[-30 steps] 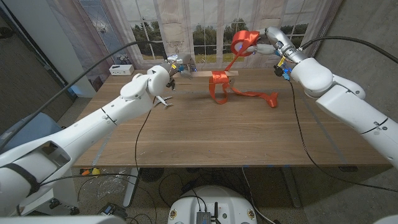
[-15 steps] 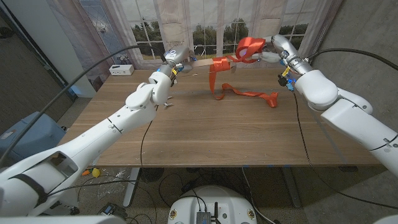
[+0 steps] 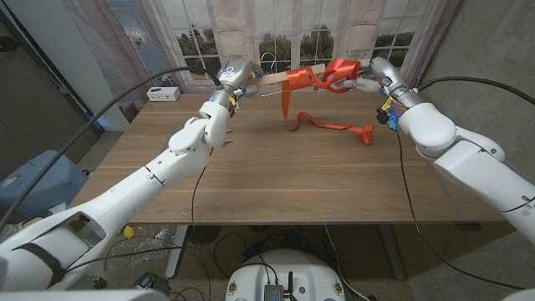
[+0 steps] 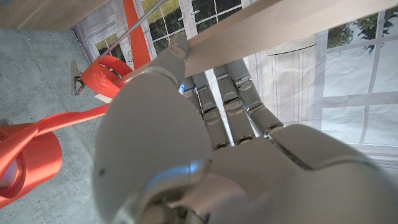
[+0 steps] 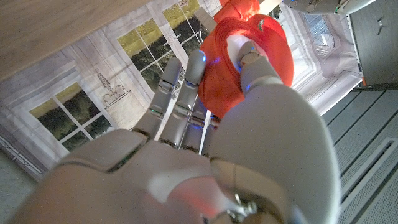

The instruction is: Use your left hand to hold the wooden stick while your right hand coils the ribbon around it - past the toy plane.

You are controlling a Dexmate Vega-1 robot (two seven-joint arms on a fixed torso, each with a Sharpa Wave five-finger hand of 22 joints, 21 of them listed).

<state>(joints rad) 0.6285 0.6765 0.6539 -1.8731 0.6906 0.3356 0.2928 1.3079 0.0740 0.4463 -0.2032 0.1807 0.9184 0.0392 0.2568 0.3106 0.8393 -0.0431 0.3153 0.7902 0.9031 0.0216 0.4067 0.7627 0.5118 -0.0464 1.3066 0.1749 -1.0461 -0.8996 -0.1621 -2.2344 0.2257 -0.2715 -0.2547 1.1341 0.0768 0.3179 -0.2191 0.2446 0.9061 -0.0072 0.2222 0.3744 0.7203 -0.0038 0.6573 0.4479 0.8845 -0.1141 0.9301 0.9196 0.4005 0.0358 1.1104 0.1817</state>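
My left hand (image 3: 233, 77) grips one end of the wooden stick (image 3: 272, 78) and holds it in the air over the table's far side. Orange ribbon (image 3: 293, 80) is looped around the stick's middle. Its loose tail (image 3: 334, 126) drops to the table. My right hand (image 3: 369, 75) holds a bunch of ribbon (image 3: 338, 70) just past the stick's other end. The left wrist view shows my left hand (image 4: 211, 124) closed around the stick (image 4: 286, 23), with the ribbon (image 4: 99, 71) beyond. In the right wrist view my right hand (image 5: 211, 149) grasps the ribbon bunch (image 5: 227, 81). A small white toy plane (image 3: 226, 140) peeks out beside my left forearm.
A white box (image 3: 163, 94) sits at the far left corner of the wooden table (image 3: 292, 184). Curtains and a window backdrop hang close behind the far edge.
My left hand has lifted the stick a little higher. My right hand has come down and to the right with the ribbon bunch, drawing the ribbon level with the stick.
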